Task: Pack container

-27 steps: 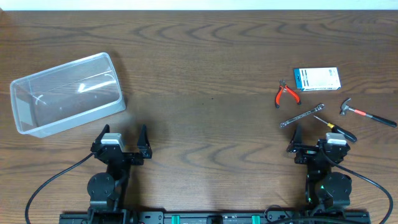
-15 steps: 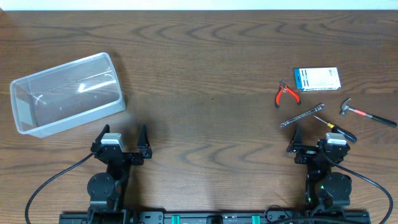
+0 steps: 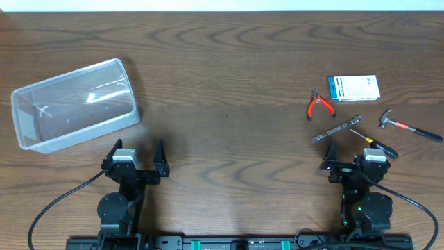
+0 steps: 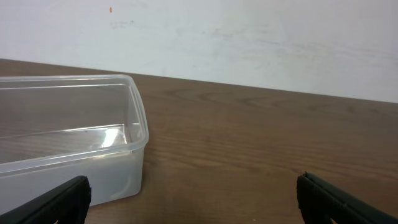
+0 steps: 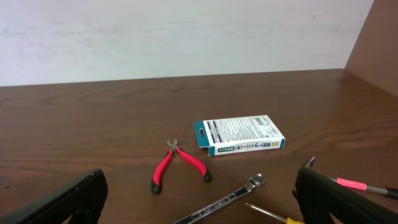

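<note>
Well, left gripper (image 3: 136, 147) and right gripper (image 3: 357, 148) sit near six o'clock, jaws spread, empty — container (image 3: 73, 104) toward nine, pliers (image 3: 320, 105) and box (image 3: 354, 87) toward three.

A dark brown wooden table (image 3: 229, 83) fills my overhead view, its grain running in long wavy bands across the frame. Beyond its far edge stands a plain white wall (image 4: 249, 37), faintly scuffed, with a small red speck (image 4: 111, 9) at upper left. In my right wrist view, a brown panel (image 5: 382, 43) rises at upper right. The light is soft and even.
</note>
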Available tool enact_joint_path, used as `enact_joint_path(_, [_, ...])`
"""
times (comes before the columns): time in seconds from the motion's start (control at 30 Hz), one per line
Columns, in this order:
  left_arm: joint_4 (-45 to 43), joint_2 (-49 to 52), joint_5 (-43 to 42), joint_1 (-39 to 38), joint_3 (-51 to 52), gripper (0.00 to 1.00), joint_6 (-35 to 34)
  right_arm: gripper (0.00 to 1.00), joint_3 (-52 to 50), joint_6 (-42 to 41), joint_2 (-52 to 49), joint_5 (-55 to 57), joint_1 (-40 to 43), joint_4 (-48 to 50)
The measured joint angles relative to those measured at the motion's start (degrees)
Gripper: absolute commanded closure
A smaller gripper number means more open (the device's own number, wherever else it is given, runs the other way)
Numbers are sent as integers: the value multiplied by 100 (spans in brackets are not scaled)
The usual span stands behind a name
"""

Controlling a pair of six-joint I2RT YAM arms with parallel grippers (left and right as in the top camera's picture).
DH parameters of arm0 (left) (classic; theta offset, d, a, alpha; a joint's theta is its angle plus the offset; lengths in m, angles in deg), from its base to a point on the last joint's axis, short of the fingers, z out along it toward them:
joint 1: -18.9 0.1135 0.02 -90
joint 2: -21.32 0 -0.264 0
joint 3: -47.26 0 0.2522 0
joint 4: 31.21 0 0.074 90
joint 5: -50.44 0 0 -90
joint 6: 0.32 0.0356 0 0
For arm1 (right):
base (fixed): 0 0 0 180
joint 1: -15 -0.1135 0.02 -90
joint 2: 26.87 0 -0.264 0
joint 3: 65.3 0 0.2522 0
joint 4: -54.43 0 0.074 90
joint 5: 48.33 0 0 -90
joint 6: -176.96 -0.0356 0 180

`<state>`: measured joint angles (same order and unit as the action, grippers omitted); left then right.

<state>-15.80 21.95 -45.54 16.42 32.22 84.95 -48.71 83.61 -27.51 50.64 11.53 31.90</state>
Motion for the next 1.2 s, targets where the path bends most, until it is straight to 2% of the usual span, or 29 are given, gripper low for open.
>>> enact_joint_path(0.5, [0,0,0,0,0,2,0,1,0,-369,0,-22,0,0])
enact_joint_path(0.8, [4,0,-7,0,-7,2,0,1,0,-393,-79,-402,0,-15])
enact_joint_path(0.93, [181,48,-74,0,-129,2,-260,1,31,-396,-315,-503,0,-42])
enact_joint_path(1.03, [306,396,-122,0,-415,2,-531,1,269,-407,-732,-638,0,-136])
enact_joint_path(1.2, [793,1698,-157,2,-1670,2,-756,1,1331,-409,-1849,-951,0,-494])
